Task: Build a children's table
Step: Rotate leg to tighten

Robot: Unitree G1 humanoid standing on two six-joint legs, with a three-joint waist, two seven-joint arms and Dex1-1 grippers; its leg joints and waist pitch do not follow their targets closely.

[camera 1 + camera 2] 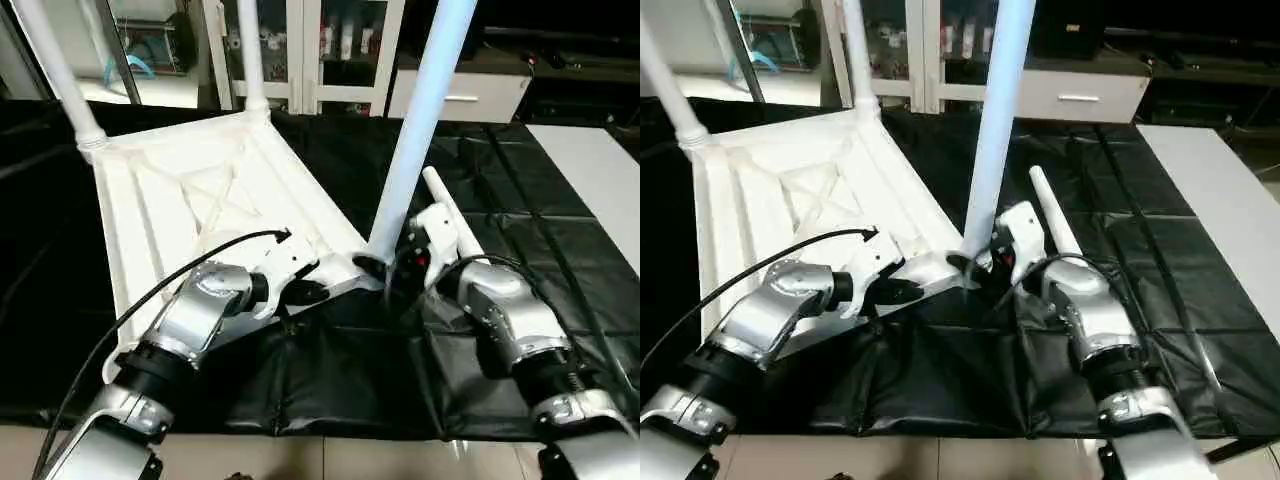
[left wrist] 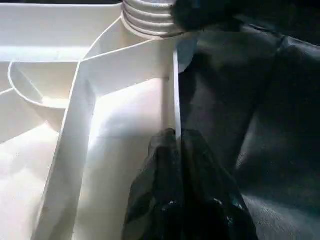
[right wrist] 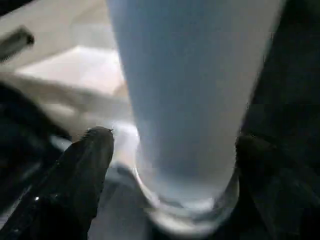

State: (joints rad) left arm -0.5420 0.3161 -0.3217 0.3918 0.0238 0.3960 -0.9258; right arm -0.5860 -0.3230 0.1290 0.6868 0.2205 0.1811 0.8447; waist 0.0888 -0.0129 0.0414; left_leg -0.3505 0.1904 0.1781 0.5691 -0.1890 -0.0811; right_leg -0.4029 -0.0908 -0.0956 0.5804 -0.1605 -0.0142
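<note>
Evenly lit from above; glare on white tabletop [image 1: 190, 200]; sheen across black cloth [image 1: 480, 190]; heavily blurred around upright leg [image 3: 185, 100] close to wrist camera.

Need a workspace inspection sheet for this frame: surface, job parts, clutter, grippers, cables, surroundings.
Surface: black cloth, wrinkled, covers the work table.
Job's things: table top lies ribbed side up; two far legs stand in their corner sockets; near leg stands upright at the near corner socket; fourth leg lies on the cloth beside it.
Clutter: nothing seen.
Grippers: left gripper shut on the table top's edge wall; right gripper open, one finger either side of the near leg's base.
Cables: black cable loops over the left forearm.
Surroundings: glass-door cabinet, white drawer unit, white surface at right.
</note>
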